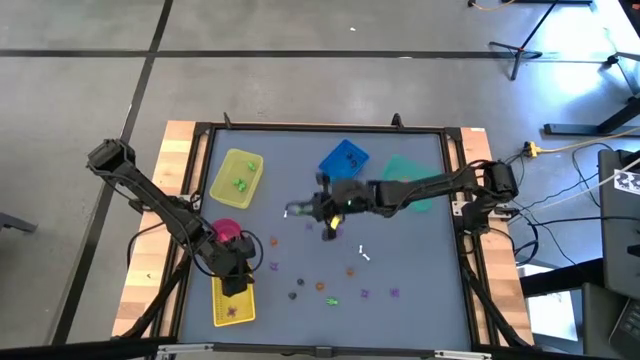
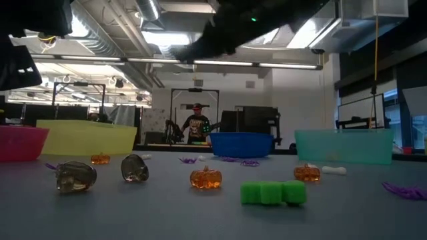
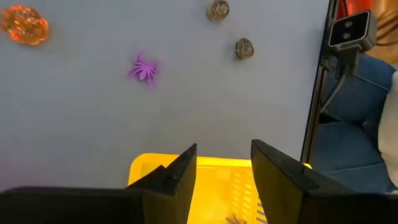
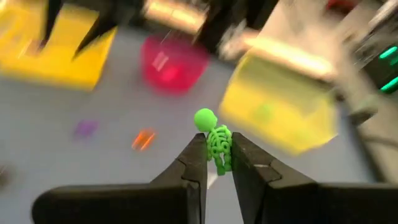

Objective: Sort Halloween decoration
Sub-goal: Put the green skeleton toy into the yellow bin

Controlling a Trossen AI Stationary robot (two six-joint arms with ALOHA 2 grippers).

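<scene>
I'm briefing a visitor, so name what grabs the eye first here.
The right gripper stands out, raised mid-table and pinching a bright green skeleton. Around it sit coloured bins: a yellow bin, a blue bin and a pink bin. The left gripper hangs open over a second yellow bin at the near-left.

A small green plastic skeleton point(image 4: 216, 142) stands upright, pinched between the right end effector point(image 4: 216, 163) fingers above the counter point(image 1: 420, 260). Orange pumpkins point(image 2: 205, 178), purple spiders point(image 3: 144, 67), dark skulls point(image 2: 135, 168) and a green block point(image 2: 273, 193) lie scattered on the counter.
</scene>
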